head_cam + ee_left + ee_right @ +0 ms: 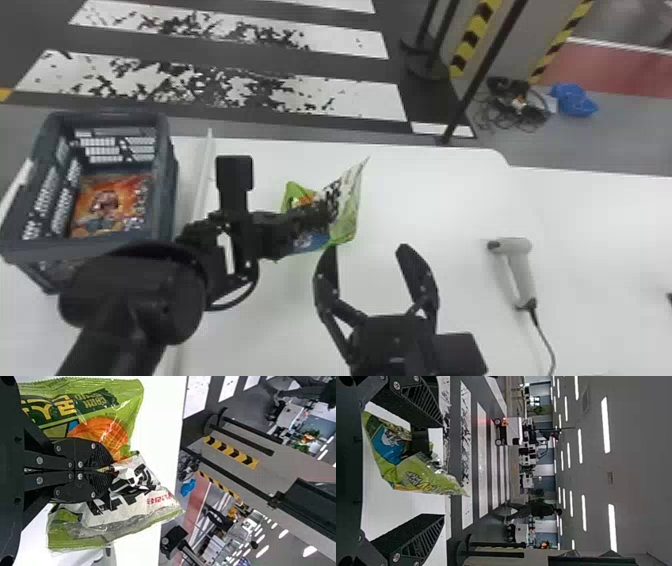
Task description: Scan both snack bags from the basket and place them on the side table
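Green snack bag (352, 200): above the white table (430, 195), crumpled where it is pinched
Left gripper (317, 215): fingers pressed together on the green snack bag
Right gripper (367, 247): spread wide, near the green snack bag; whether it touches, I cannot tell
Scanner (522, 270): on the table, to the right of the right gripper, cable (546, 340) attached
Basket (107, 116): left of the left gripper
Orange snack bag (112, 200): inside the basket
Blue bundle (573, 100): on the floor beyond the table

Basket (166, 200) left of scanner (521, 270)
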{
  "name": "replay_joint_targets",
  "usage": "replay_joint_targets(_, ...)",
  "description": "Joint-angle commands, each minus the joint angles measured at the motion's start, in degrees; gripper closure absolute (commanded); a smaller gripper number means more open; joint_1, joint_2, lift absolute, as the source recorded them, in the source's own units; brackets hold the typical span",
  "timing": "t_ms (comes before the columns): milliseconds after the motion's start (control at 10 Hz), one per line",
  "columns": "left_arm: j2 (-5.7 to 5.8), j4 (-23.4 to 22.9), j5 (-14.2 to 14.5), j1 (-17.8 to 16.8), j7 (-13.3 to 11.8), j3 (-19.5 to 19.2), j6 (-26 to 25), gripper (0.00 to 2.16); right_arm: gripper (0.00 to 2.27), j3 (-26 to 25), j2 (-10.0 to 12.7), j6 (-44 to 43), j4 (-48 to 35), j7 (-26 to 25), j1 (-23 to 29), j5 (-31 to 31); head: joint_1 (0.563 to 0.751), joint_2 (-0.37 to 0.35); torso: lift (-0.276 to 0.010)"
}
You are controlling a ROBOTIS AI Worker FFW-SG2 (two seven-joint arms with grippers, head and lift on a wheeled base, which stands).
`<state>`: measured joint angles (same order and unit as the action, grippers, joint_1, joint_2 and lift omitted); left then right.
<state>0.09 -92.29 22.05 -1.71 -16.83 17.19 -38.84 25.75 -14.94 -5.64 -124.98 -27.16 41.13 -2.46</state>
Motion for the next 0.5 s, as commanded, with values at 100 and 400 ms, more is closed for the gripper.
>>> replay_joint_targets(100,-0.24,2.73,1.15,1.62,2.24,3.81,3.2,1.62,0.13,0.0,0.0,-0.55,0.35,0.0,0.0,0.17,0.695,-0.231,-0.075)
replay_joint_targets(400,-0.24,0.62,0.98,3.82,2.16,3.46,4.43,0.02,0.13,0.0,0.0,-0.72,0.71,0.0,-0.26,0.44,0.695,-0.261,-0.075)
